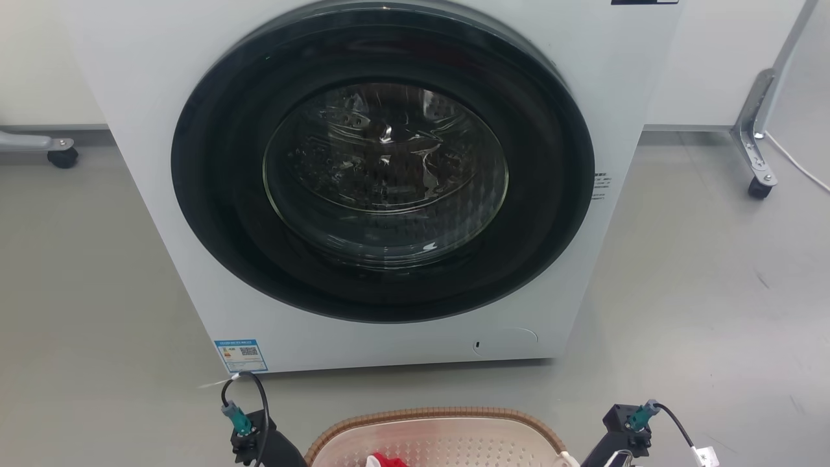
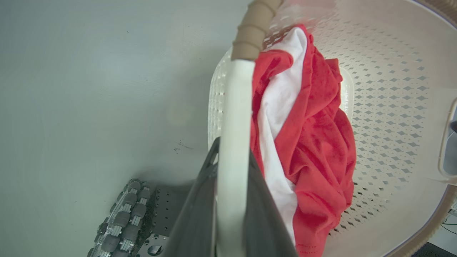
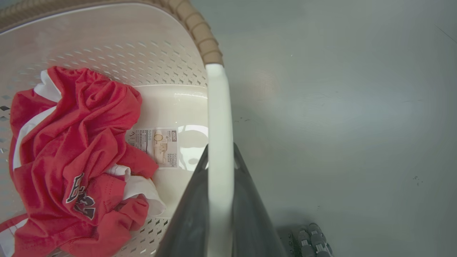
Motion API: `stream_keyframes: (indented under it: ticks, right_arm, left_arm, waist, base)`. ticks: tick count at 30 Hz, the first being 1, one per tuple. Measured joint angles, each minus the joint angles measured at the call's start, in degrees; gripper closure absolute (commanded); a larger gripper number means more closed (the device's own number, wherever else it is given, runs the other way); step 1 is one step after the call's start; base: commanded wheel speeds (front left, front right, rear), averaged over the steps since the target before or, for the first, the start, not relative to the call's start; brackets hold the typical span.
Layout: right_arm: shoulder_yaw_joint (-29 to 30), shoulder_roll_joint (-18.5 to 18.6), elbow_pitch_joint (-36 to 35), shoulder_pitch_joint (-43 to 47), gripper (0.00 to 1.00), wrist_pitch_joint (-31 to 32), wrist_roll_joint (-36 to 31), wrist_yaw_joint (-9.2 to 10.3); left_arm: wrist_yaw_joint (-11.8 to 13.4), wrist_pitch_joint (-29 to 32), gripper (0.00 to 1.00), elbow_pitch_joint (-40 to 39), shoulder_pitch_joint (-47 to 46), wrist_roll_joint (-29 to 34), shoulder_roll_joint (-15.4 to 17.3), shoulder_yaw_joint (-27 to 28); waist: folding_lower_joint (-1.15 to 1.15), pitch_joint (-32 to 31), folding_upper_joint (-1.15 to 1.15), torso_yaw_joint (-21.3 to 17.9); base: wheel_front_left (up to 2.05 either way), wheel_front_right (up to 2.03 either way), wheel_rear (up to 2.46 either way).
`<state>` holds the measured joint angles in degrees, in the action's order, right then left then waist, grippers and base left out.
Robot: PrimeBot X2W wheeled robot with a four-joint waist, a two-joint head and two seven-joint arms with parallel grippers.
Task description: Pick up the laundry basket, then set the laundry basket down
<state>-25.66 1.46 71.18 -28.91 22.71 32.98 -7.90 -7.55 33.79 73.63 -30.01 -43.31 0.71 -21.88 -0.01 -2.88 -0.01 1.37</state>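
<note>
Head view: at the bottom edge, far end of a cream-white perforated plastic laundry basket (image 1: 433, 413) with a brown woven-look rim, on the near side of a large white front-loading washing machine (image 1: 389, 168) with a round dark glass door, apart from it across a strip of grey floor (image 1: 681, 292). Left wrist view: left gripper (image 2: 232, 147) closed narrowly around one white loop handle (image 2: 234, 107) of the basket, one dark finger (image 2: 192, 214) on each side, touching it. Right wrist view: right gripper (image 3: 220, 148) likewise pinched on the opposite white handle (image 3: 219, 107). Inside the basket, a crumpled red and white jersey (image 3: 71, 142) beside a printed label (image 3: 160, 146) on the bottom. Cannot tell whether resting on the floor or lifted clear.
</note>
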Motion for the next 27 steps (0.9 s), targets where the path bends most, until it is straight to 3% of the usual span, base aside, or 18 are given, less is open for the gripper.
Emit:
stream_keyframes:
  ticks: [27]
  right_arm:
    - [-2.0,0.4,-1.6,0.5,1.0,2.5,3.0,0.09]
  left_arm:
    - [0.1,0.7,1.0,-1.6,0.9,-2.0,0.9,-1.0]
  waist:
    - [0.01,-0.6,0.01,-0.9]
  base:
    - [0.0,0.0,0.0]
